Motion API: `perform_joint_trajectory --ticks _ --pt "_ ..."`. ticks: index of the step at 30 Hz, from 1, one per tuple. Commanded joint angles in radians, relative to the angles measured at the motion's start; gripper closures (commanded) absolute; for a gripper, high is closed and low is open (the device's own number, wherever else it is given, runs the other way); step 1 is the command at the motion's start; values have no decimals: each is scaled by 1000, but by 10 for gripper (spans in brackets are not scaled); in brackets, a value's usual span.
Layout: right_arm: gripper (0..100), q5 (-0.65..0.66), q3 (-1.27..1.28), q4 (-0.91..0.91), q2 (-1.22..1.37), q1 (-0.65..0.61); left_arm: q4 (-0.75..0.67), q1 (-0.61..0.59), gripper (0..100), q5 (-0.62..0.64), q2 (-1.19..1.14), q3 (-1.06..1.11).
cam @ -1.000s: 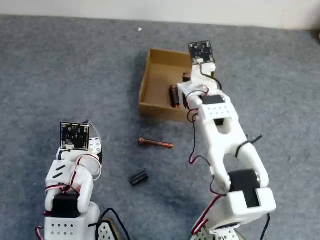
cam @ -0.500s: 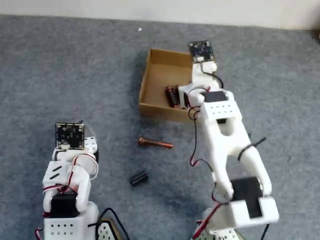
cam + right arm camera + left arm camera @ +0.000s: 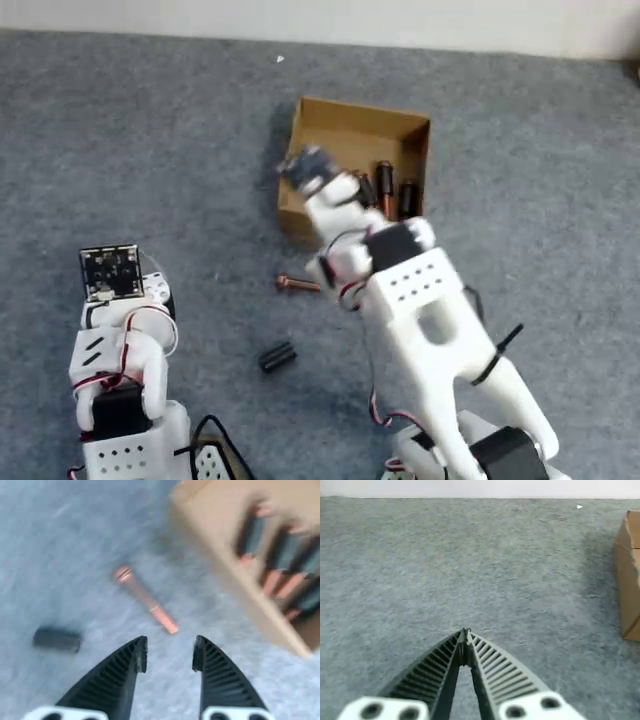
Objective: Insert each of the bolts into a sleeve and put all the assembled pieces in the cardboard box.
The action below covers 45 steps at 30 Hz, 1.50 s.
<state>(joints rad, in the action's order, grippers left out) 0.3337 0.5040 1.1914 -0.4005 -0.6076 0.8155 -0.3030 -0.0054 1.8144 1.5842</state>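
Note:
A copper bolt (image 3: 145,599) lies on the grey carpet, just in front of the cardboard box (image 3: 220,540). A black sleeve (image 3: 57,638) lies apart from it, nearer the arms. My right gripper (image 3: 170,647) is open and empty, hanging over the carpet just short of the bolt's threaded end. Several assembled pieces (image 3: 285,555) lie side by side in the box. From above, the bolt (image 3: 293,284) is partly covered by the right arm (image 3: 420,290), and the sleeve (image 3: 277,356) lies below it. My left gripper (image 3: 464,632) is shut and empty over bare carpet.
The box (image 3: 345,105) stands open-topped at the middle back, and its corner (image 3: 630,575) shows in the left wrist view. The left arm (image 3: 115,330) is folded back at the near left. A pale wall edge runs along the far side.
The right arm has swung left, out from over the box to above the bolt in front of it. The left arm has moved a little left.

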Motion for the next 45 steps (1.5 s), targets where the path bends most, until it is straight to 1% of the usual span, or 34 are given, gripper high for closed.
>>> perform_joint_trajectory --ticks 1,5,8,12,17,22,28,37,39,43,45 --pt "859 11 36 8 -42 -120 3 -54 992 -8 5 -67" --pt "857 12 74 8 -41 -254 5 -90 992 -8 5 -73" --pt "856 12 77 8 -39 -325 5 -94 992 -8 5 -73" --pt "816 66 79 8 -19 -384 5 -94 992 -8 5 -73" --pt "799 101 73 -15 133 -424 5 -94 992 -8 5 -73" --pt "799 129 73 -96 260 -423 5 -94 992 -8 5 -73" --pt "800 130 82 -179 329 -420 5 -94 992 -8 5 -73" --pt "801 130 73 -191 490 -387 5 -94 992 -8 5 -73" --pt "821 130 73 -191 515 -386 5 -94 992 -8 5 -73" --pt "920 130 74 -191 521 -390 5 -94 992 -8 5 -71" --pt "937 130 79 -189 521 -390 5 -94 992 -8 5 -71"
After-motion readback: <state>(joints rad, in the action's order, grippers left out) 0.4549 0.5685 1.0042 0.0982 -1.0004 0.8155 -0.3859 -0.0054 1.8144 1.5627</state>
